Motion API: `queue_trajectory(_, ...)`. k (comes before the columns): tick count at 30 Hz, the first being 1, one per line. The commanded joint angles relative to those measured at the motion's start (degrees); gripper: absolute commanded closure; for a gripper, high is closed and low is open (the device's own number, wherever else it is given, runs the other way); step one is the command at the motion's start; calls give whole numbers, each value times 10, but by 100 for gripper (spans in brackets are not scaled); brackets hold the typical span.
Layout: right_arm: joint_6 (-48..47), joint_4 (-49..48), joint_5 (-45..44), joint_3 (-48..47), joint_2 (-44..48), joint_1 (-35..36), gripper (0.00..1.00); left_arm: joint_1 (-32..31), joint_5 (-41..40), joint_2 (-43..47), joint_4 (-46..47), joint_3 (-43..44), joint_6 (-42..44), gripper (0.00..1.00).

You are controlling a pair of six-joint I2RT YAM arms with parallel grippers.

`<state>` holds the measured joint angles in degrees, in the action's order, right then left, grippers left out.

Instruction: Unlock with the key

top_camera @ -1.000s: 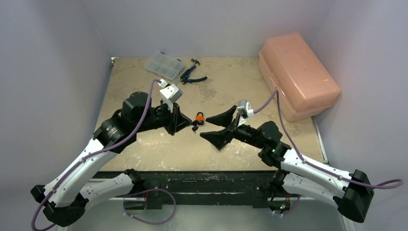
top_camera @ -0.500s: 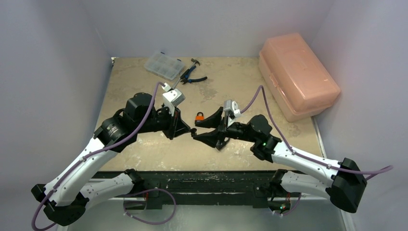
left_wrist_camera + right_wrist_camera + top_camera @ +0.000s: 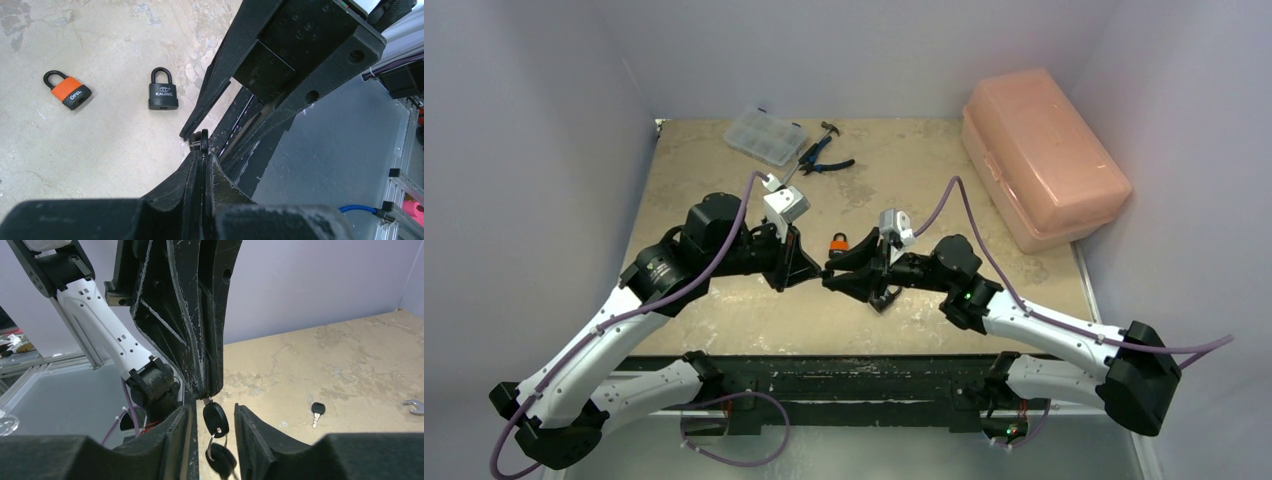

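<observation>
- The left fingers (image 3: pixel 190 175) are pressing flat together, and they are pinching the metal blade of the key (image 3: pixel 216 419) just above its head. The key is hanging in the air between the two arms, above the near middle of the table (image 3: pixel 724 300).
- The key is looking small, light and stiff: a thin metal blade and a rounded black head, probably plastic. A wire ring (image 3: pixel 215 444) and a second black key (image 3: pixel 221 458) are dangling under it, so I am expecting the bunch to swing a little.
- I am judging the flat faces of the head to be the best place to hold, because the blade is narrow and smooth and must remain free for the lock.
- Two padlocks are lying on the table beyond the fingers, well apart from the key: an orange one (image 3: pixel 71 91) and, to its right, a black one (image 3: pixel 163 95). Both have a blocky body and a curved dark shackle. I cannot tell which one this key is opening. They are looking compact and heavier than the key, and one may slide on the stone-patterned surface if I am pushing a key into it without holding the body.
- The right fingers (image 3: pixel 252 435) are standing partly apart on both sides of the key head, with a small gap on each side, so they are holding nothing.
- A spare black-headed key (image 3: pixel 316 410) is lying alone on the table further right.
</observation>
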<state>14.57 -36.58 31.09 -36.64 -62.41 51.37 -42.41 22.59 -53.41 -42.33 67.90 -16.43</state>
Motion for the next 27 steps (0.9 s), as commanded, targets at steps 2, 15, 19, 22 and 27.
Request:
queue_trajectory(2,-13,0,12,-33,0,1,63,0,12,3,25,-4,8,100)
queue_trajectory(15,-30,53,8,-43,2,1,58,0,15,11,27,-4,5,100)
queue_trajectory(19,-31,50,11,-44,8,1,63,0,16,12,28,-4,4,100)
queue_trajectory(22,-31,50,18,-45,11,1,72,0,16,12,28,-5,4,100)
queue_trajectory(27,-27,53,40,-48,13,1,100,0,13,15,30,-8,4,100)
